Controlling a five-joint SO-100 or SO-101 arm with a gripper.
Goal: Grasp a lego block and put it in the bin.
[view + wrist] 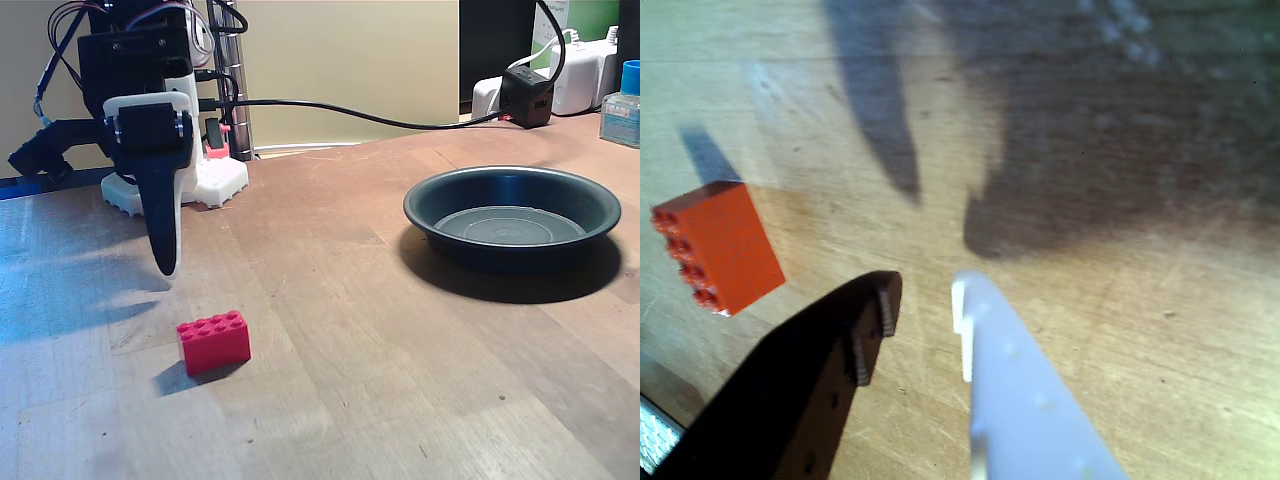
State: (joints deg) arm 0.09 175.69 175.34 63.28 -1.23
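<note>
Nearest the tabletop's front edge, towards its left in the fixed view, the block (213,341) lies on the wood, untouched. Just behind and above it hang the fingers (922,322), parted and empty. In the wrist view the block (717,247) sits left of their gap, so a straight descent would likely miss or knock it. The bin (512,217) waits far right.

In the fixed view the pincer (165,262) stands edge-on, so its gap cannot be judged, and the arm is cut by the top edge. A bottle (621,104) is cut by the right edge. In the wrist view the bottom edge cuts both fingers (872,335)
</note>
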